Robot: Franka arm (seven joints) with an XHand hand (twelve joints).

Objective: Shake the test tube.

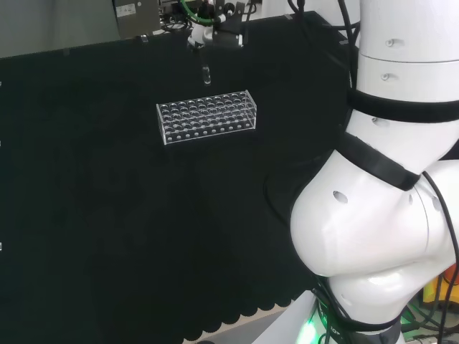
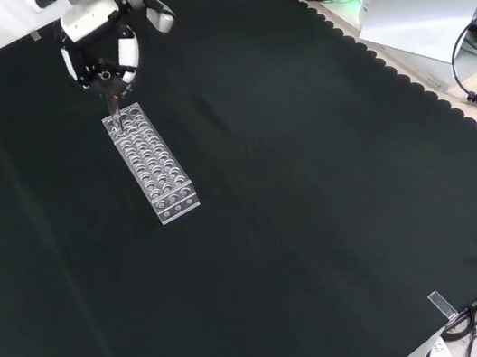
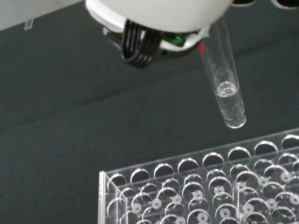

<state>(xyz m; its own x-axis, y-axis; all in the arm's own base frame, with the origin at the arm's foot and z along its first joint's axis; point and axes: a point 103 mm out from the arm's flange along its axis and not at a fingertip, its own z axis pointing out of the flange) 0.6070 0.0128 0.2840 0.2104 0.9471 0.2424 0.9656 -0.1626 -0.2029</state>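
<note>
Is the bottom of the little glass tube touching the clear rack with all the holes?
Apart. In the wrist view, dark cloth shows between the test tube tip and the rack; the hand holds it above.

White arm links [image 1: 373, 215], black bands, black-white robot hand [image 2: 98, 51].

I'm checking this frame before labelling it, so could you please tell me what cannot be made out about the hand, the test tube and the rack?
- Grip on the test tube: in the wrist view the tube's upper end is hidden behind a blurred white part of the hand.
- Finger contact: too small in the head and front views.
- Liquid: a small amount shows near the tube's bottom; its colour cannot be told.
- Rack: cut off by the wrist view's edge.
</note>
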